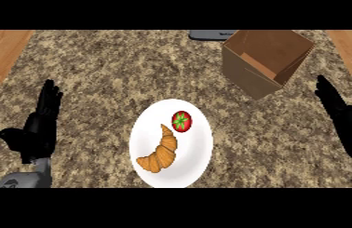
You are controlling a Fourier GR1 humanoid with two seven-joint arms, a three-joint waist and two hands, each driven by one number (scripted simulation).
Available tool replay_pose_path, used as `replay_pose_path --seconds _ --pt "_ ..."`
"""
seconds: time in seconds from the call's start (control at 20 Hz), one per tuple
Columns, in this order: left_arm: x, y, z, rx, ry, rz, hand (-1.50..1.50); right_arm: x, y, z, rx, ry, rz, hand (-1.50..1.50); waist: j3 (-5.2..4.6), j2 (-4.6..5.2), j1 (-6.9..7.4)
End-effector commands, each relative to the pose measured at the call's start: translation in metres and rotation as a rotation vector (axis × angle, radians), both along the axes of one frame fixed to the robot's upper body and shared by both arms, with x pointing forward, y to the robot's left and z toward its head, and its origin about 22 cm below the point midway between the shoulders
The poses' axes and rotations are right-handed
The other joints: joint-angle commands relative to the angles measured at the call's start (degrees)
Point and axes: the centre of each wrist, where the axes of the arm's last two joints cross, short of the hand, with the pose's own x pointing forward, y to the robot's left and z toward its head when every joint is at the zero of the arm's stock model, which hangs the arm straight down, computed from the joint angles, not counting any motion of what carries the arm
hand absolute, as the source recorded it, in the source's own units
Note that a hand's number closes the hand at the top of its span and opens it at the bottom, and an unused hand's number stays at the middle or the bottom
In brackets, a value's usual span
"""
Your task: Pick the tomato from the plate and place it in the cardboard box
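We see the red tomato (181, 121) lying on the white plate (146, 129), toward its upper right rim and just beside the tip of a croissant (160, 152) that curves down the plate's middle. The cardboard box (265, 59) stands open on the speckled stone counter (103, 69), up and to the right of the plate, not touching it. The left hand (40, 129) rests near the left edge, fingers straight and apart, holding nothing. The right hand (335, 106) shows at the right edge, fingers also straight and empty. We find the 2 hands well apart from the tomato
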Motion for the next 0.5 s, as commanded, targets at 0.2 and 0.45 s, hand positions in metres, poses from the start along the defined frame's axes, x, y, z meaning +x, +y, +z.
replay_pose_path --seconds 0.2,0.45 --pt "0.023 -0.012 0.044 0.246 -0.095 -0.342 0.0 0.019 0.095 0.098 0.028 -0.518 0.255 -1.5 -1.29 -2.9 -1.49" --pt "0.039 -0.022 0.067 0.256 -0.075 -0.523 0.0 0.005 0.125 0.098 -0.28 -0.521 0.25 -1.5 -1.24 -1.98 -1.95"
